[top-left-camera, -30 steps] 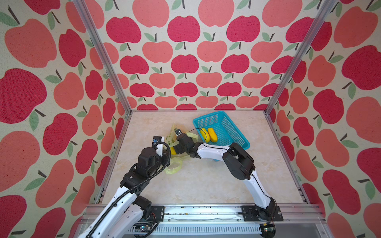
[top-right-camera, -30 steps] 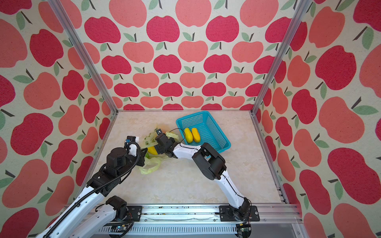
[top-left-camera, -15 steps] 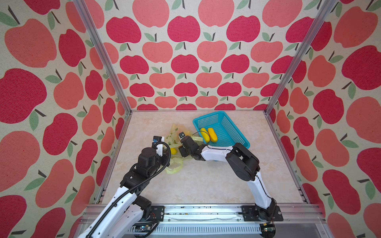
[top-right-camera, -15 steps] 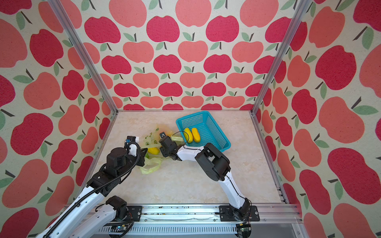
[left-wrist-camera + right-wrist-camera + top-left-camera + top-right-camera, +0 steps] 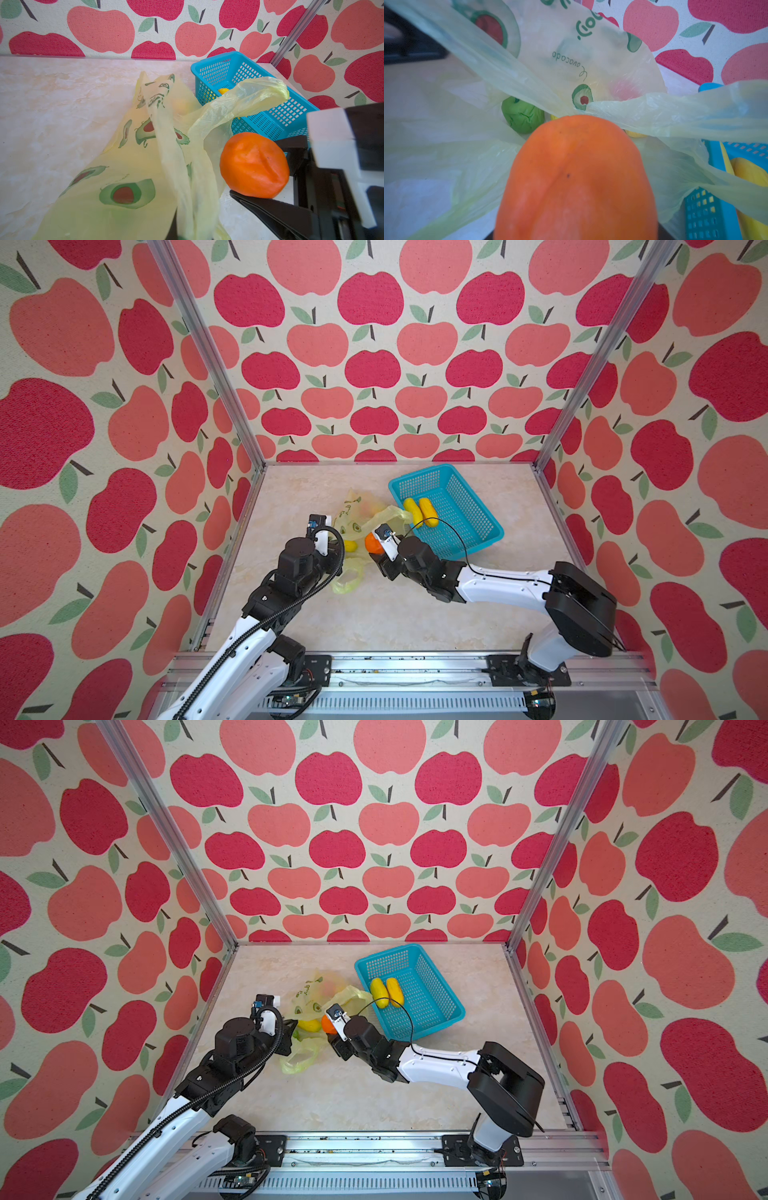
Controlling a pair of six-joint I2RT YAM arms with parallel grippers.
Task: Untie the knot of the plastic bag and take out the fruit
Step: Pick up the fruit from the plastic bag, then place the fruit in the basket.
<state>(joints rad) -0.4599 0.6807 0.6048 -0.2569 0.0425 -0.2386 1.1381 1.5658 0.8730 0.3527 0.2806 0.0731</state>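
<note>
The plastic bag (image 5: 353,512) (image 5: 124,166) lies open on the table left of the basket. No knot shows, and one handle loop (image 5: 259,91) drapes over the basket's edge. My left gripper (image 5: 336,561) is shut on a strip of the bag (image 5: 182,207). My right gripper (image 5: 372,551) is shut on an orange fruit (image 5: 371,544) (image 5: 253,164) (image 5: 575,176) just outside the bag's mouth. A green fruit (image 5: 522,118) and a yellow one (image 5: 309,1025) lie in the mouth. A pink fruit (image 5: 623,89) shows through the plastic.
A turquoise basket (image 5: 478,539) stands at the back right, touching the bag, with two yellow oblong fruits (image 5: 419,512) inside. Apple-patterned walls close in three sides. Bare tabletop stretches in front of both arms.
My right gripper has closed on the orange fruit and drawn back out of the bag toward the front. The left gripper has kept its hold and place.
</note>
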